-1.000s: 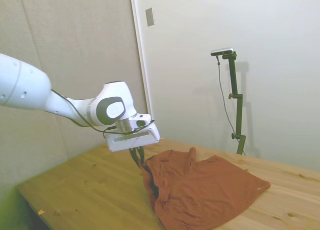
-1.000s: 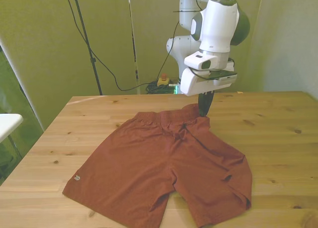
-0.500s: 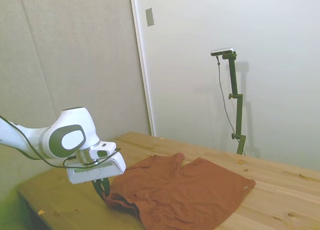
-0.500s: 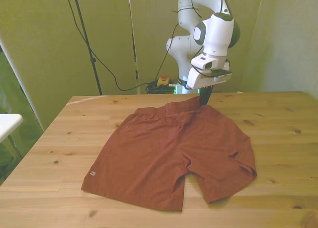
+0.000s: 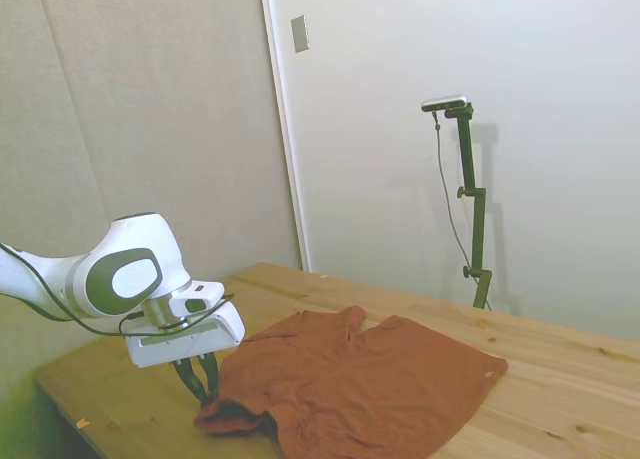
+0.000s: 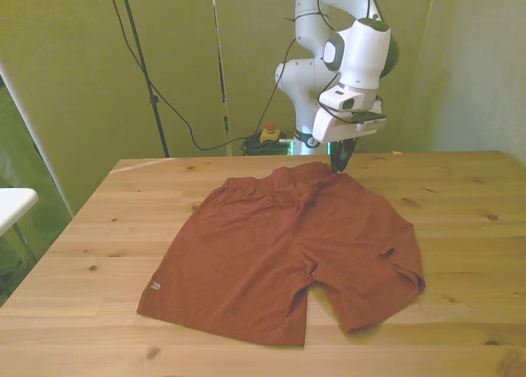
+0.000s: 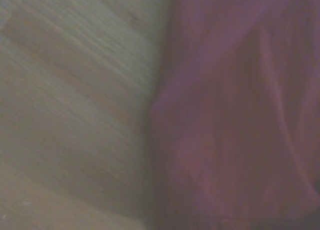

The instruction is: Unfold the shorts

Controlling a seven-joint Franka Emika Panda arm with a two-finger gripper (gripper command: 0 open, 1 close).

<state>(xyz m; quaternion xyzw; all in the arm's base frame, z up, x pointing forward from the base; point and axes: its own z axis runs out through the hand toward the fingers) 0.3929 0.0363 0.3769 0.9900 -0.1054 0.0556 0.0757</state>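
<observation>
Pale walls (image 5: 420,59) stand behind the wooden table (image 6: 468,204).

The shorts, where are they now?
The shorts lie spread flat mid-table in the front view, waistband toward the far edge, right below the tool.

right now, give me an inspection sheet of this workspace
surface: wooden table, bare around the cloth.
job's things: rust-brown shorts lie spread flat, both legs showing, a small pale tag at one hem; the hem at the front view's right is a little rumpled.
clutter: nothing seen.
grippers: gripper sits at the waistband edge, fingers slightly apart in the side view, not pinching the cloth.
cables: black cable hangs from a pole behind the table; a thin cable loops along the arm.
surroundings: plain walls; a white surface edge at the front view's left.
</observation>
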